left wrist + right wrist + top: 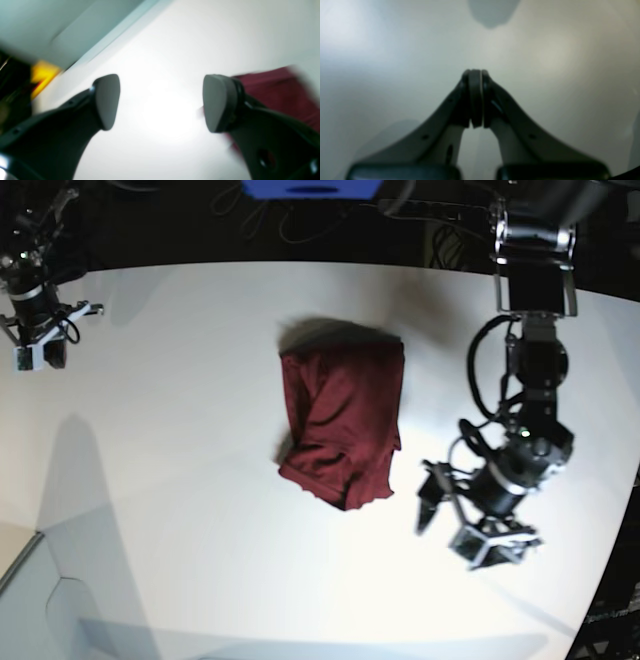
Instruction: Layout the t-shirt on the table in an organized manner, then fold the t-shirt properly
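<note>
The dark maroon t-shirt (340, 420) lies bunched in a rough folded heap near the middle of the white table (180, 480). My left gripper (445, 515) hovers open to the right of the shirt's lower corner, apart from it. In the left wrist view, the left gripper (162, 102) has its pads spread wide over bare table (162, 45), with the t-shirt (275, 87) blurred behind the right finger. My right gripper (38, 350) sits at the far left edge, well away from the shirt. Seen from its own wrist, the right gripper (475, 97) is shut on nothing above the table (395, 62).
A blue object (310, 188) and dark cables sit beyond the table's far edge. A blurred yellow object (42, 75) shows past the table edge in the left wrist view. The table's curved edge runs close by the left arm at lower right.
</note>
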